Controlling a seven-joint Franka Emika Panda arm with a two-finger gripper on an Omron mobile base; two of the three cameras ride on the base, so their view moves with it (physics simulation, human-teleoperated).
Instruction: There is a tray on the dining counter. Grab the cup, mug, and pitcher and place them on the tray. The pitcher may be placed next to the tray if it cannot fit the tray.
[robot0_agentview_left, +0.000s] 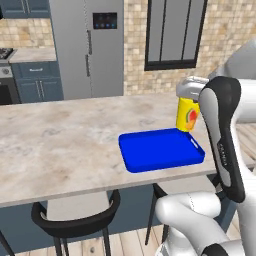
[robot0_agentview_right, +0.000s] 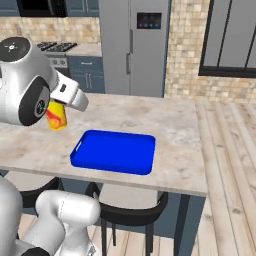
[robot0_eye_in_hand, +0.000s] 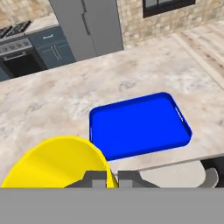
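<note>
My gripper (robot0_eye_in_hand: 111, 178) is shut on the rim of the yellow cup (robot0_eye_in_hand: 57, 162). The cup (robot0_agentview_left: 187, 115) hangs upright in the air above the dining counter (robot0_agentview_left: 60, 145), its red-orange mark facing the base cameras. It is close to one short end of the blue tray (robot0_agentview_left: 160, 150). From the right base view the cup (robot0_agentview_right: 56, 117) sits left of the tray (robot0_agentview_right: 114, 151), half hidden behind my arm. The tray (robot0_eye_in_hand: 138, 124) lies flat on the counter (robot0_eye_in_hand: 65, 96) with nothing on it. The mug and the pitcher are out of view.
Black stools (robot0_agentview_left: 75, 215) (robot0_agentview_right: 135, 210) are tucked under the counter's near edge. A grey fridge (robot0_agentview_left: 95, 45) and a stove (robot0_agentview_left: 5, 75) stand along the back wall. Wooden floor (robot0_agentview_right: 230, 165) lies past the counter's right end.
</note>
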